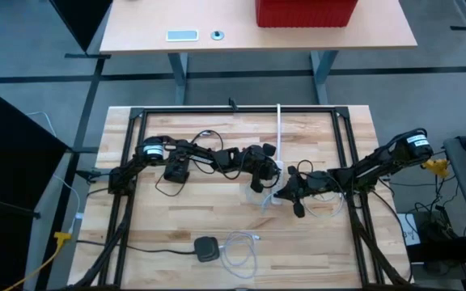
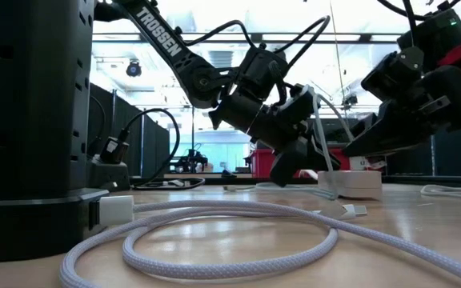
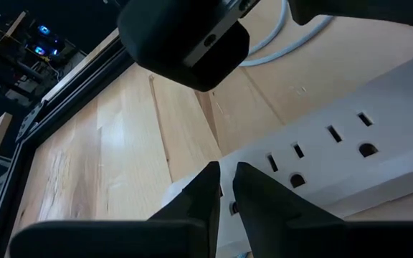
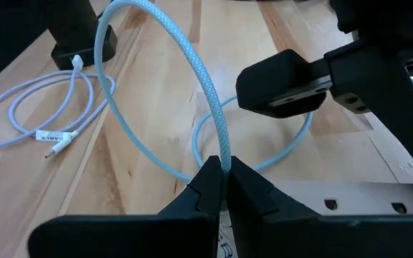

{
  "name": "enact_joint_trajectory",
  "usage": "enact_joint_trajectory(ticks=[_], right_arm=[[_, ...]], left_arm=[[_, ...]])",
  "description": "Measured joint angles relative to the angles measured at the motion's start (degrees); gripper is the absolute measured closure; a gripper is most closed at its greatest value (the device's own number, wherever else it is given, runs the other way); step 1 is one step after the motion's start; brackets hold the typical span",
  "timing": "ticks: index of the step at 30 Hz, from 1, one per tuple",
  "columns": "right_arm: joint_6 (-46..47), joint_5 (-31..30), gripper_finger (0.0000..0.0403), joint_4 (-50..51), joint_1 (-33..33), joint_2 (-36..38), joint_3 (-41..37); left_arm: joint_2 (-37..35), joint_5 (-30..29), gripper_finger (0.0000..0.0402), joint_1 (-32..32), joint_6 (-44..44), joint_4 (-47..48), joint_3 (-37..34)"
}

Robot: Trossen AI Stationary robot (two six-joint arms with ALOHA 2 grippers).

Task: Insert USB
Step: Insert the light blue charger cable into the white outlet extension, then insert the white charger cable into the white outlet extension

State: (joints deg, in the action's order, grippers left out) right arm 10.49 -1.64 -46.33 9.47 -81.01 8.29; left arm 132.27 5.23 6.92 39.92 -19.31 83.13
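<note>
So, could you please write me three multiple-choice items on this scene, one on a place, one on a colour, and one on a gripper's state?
1. Where does the white power strip lie?
A. mid-table between the two grippers
B. at the table's front edge
C. on the far desk

2. What colour is the large ribbed box on the far desk?
A. blue
B. red
C. green

3. What is the right gripper doing?
A. standing wide open
B. shut on the pale braided cable
C. shut on the black square puck

Answers: 1 A, the high view shows it between both grippers; 2 B, its top is plainly red; 3 B, the right wrist view shows the cable pinched between its fingertips.
</note>
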Motion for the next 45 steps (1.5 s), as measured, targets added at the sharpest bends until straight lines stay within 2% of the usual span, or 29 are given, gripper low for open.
enact_joint_trajectory(ticks=[9,15,20,25,30,35,39,45], right_arm=[[3.0,0.0,0.0399,1.4,0.0,0.8,0.0],[5.0,0.2,0.0346,8.7,0.0,4.7,2.1],[5.0,0.4,0.0286,23.5,0.0,8.8,6.6],[6.4,0.5,0.0242,47.7,0.0,15.0,15.2],[12.9,0.2,0.0229,73.6,0.0,20.7,22.6],[25.1,-1.4,0.0236,90.2,0.0,24.8,23.4],[32.3,-0.3,0.0247,93.5,1.4,26.1,21.5],[33.2,-3.3,0.0264,86.2,5.6,24.4,17.5]], left_arm=[[0.0,0.0,0.0361,0.0,0.0,0.1,0.0],[0.0,0.0,0.0361,0.0,0.0,0.2,0.0],[0.0,-0.1,0.0361,0.0,0.0,0.4,0.0],[0.0,-0.1,0.0361,0.0,0.0,0.4,0.0],[0.0,-0.1,0.0361,0.0,0.0,0.6,0.0],[-0.1,-0.1,0.0361,0.0,0.0,0.7,0.0],[-0.1,-0.1,0.0361,0.0,0.0,0.8,0.0],[-0.1,-0.1,0.0361,0.0,0.0,0.8,0.0]])
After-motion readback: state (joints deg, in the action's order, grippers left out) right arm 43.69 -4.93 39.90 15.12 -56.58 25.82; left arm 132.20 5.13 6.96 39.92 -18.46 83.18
